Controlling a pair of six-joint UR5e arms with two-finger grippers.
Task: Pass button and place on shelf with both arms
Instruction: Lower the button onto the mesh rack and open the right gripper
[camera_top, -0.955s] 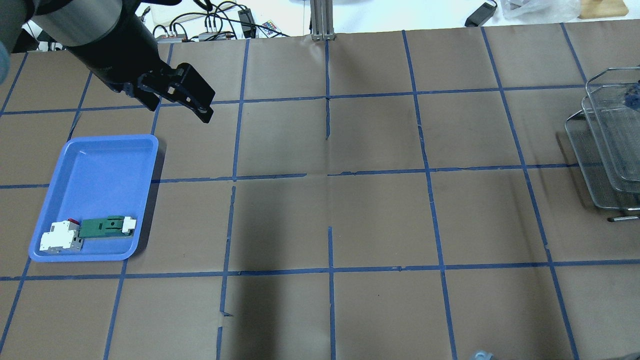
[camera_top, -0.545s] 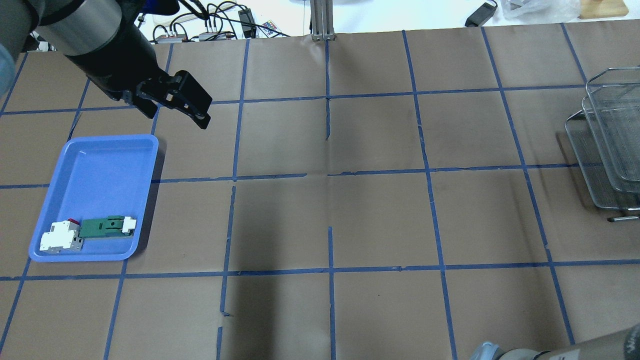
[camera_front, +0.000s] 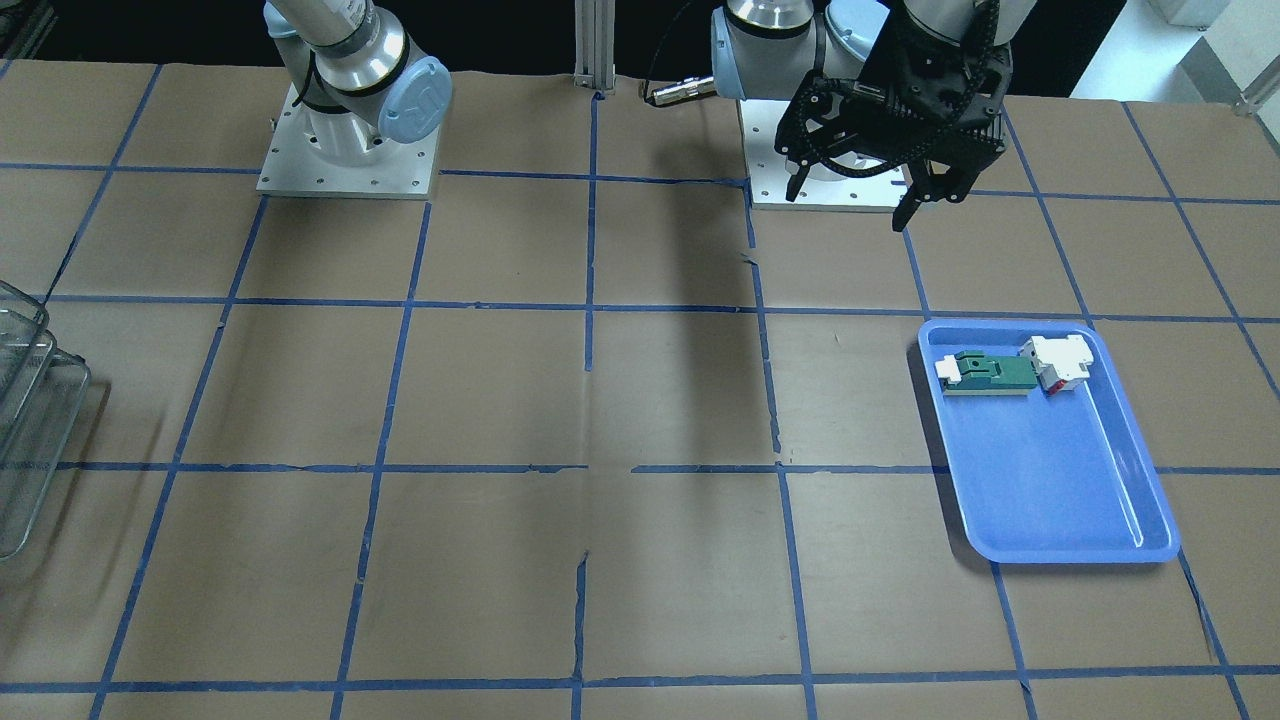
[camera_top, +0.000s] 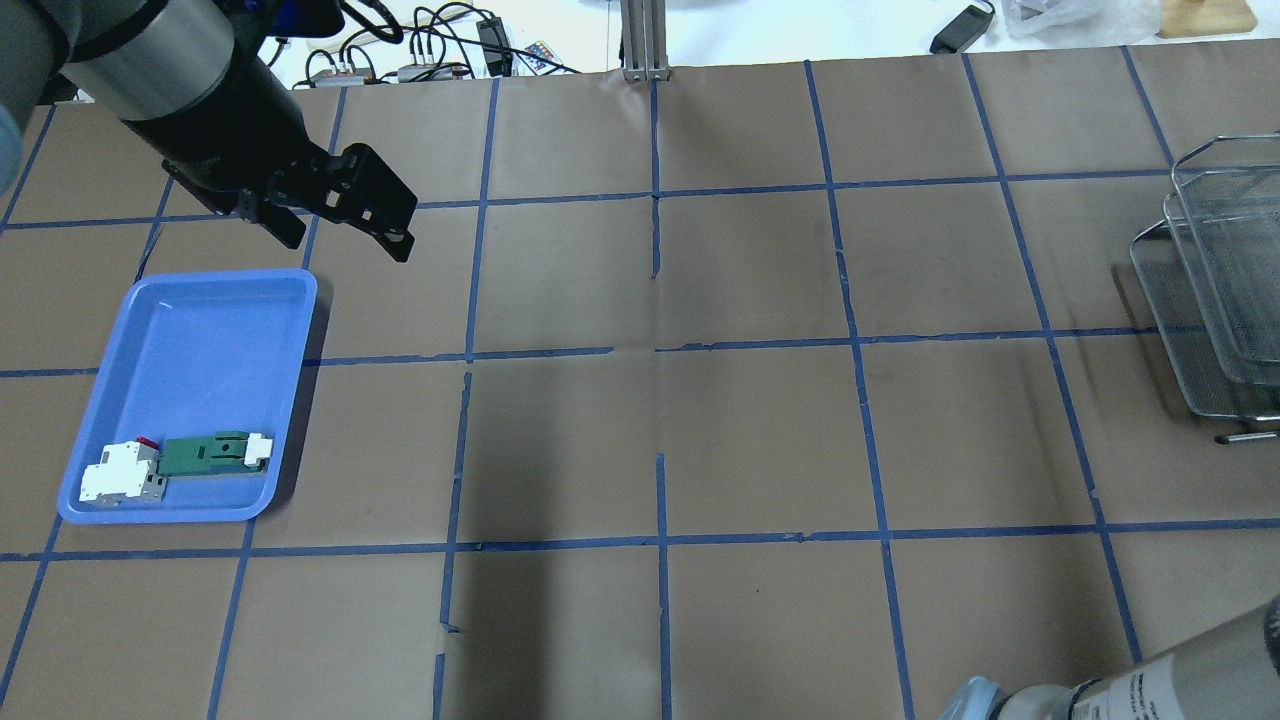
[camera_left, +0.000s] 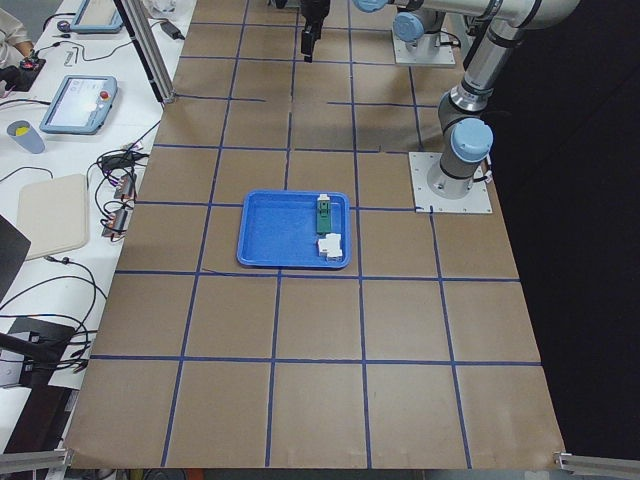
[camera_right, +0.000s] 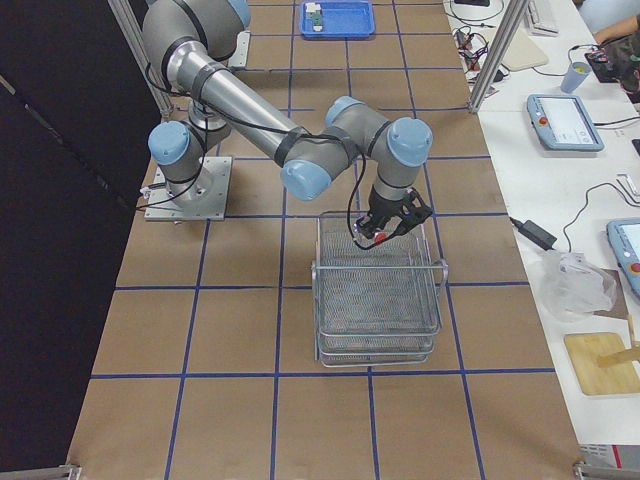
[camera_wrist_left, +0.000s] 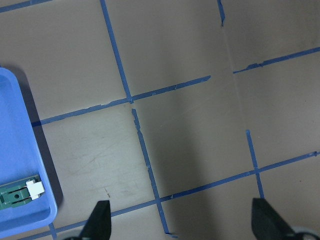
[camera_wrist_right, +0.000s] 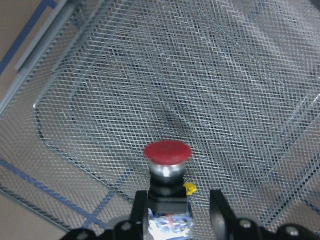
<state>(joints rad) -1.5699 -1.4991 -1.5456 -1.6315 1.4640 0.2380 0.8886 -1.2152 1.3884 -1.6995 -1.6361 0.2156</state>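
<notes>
Because the right gripper (camera_wrist_right: 177, 197) is opening around the button (camera_wrist_right: 167, 152) over the shelf (camera_wrist_right: 225, 75) mesh while the left gripper (camera_wrist_left: 182, 222) hangs wide open and empty, a high release could let it bounce or roll off.

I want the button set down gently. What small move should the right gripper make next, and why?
Probably ease the right gripper down toward the shelf's top tier before opening further. The button sits loose between its opening fingers, apparently above the mesh, so releasing now might drop it.
</notes>
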